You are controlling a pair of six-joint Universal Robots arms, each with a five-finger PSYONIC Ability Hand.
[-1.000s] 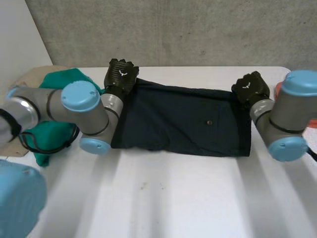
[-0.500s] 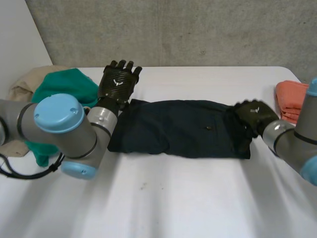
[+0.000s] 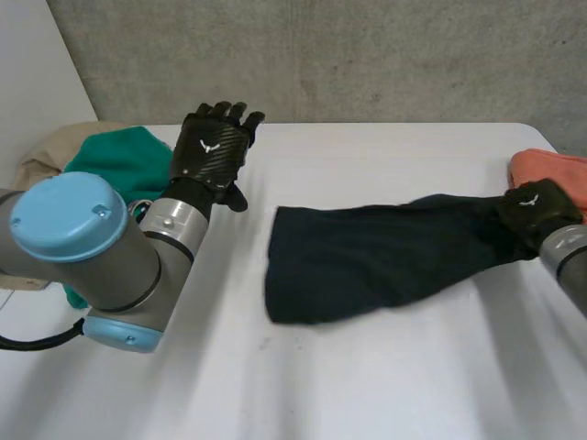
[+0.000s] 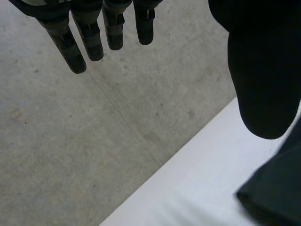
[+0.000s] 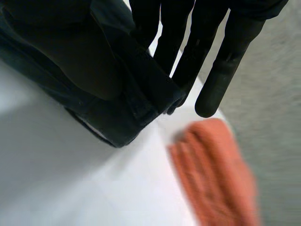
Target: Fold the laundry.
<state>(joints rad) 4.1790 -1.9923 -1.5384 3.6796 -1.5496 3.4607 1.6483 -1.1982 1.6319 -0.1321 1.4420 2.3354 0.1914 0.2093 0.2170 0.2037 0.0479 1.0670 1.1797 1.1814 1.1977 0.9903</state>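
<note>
1. Head view: the dark garment (image 3: 367, 261) lies stretched across the white table (image 3: 367, 385). The right hand (image 3: 535, 209) grips its right end, beside an orange cloth (image 3: 555, 168). The left hand (image 3: 213, 147) hovers apart from it, near a green cloth (image 3: 115, 160).
2. Left wrist view: its fingers (image 4: 77, 49) are straight and hold nothing.
3. Right wrist view: fingers (image 5: 188, 52) pinch the garment's hem against the thumb.

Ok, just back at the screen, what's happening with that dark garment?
The right hand pinches one end of the dark garment, which lies stretched and rumpled across the white table, not yet fully folded. The left hand is open, off the cloth and holding nothing. A folded orange cloth sits by the right hand; a green cloth lies beside the left arm.
</note>
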